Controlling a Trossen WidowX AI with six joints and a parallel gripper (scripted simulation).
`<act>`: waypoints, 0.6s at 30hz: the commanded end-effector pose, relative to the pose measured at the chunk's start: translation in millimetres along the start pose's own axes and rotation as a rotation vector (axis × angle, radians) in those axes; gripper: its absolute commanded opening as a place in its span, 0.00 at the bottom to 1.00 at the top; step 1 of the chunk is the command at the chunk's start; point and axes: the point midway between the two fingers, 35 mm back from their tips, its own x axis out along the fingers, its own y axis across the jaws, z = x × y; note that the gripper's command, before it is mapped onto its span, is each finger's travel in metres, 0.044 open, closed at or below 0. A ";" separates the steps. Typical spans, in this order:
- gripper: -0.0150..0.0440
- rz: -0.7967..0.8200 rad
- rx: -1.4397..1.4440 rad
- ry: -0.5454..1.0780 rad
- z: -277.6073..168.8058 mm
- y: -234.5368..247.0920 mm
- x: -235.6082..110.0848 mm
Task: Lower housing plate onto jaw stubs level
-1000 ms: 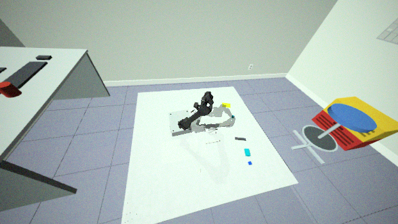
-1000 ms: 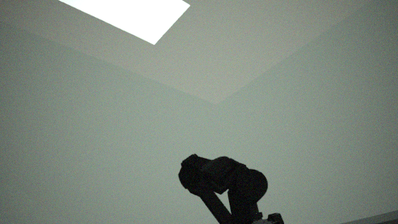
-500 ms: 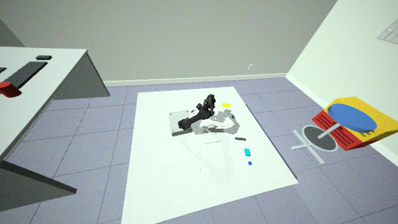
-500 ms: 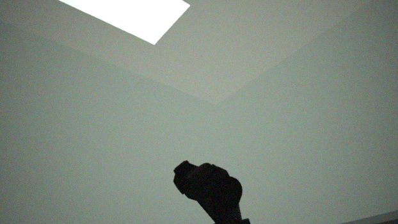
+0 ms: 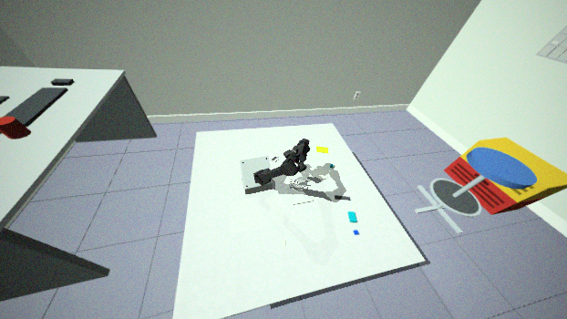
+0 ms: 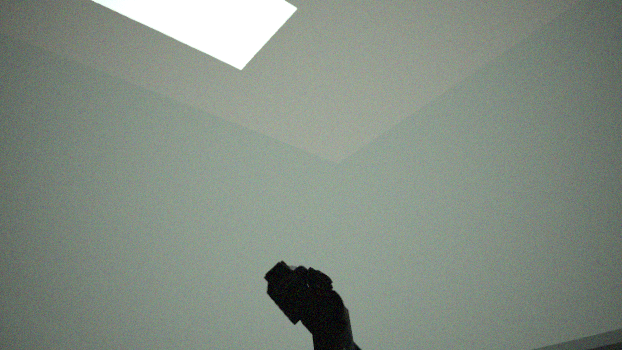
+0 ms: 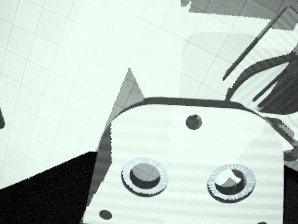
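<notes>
The housing plate [image 7: 195,150] is a pale, ribbed plate with rounded far corners, two large ringed holes and smaller dark holes. It fills the lower middle of the wrist view. My gripper [image 7: 184,167] is shut on it, with a black finger at each side. Pale, curved parts with dark edges [image 7: 267,75], apparently the jaws, show beyond the plate's far right corner. A pale assembly [image 5: 298,183] also shows beside the arm in the top view, too small to make out. The stubs and any contact with the plate are hidden. The exterior view shows only dark arm links.
On the white work surface [image 5: 228,255] are a yellow block [image 5: 322,149], a small teal piece [image 5: 332,166], a dark bar [image 5: 342,198], a cyan block [image 5: 353,217], a blue cube [image 5: 355,232] and a thin dark rod [image 5: 303,202]. The arm stands on a pale base plate [image 5: 248,170].
</notes>
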 end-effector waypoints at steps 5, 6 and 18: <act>0.85 -0.014 0.190 0.000 -7.9 -21.9 1.6; 0.85 -0.015 0.213 0.001 -8.9 -24.3 1.9; 0.85 -0.033 0.480 0.005 -22.9 -52.3 5.7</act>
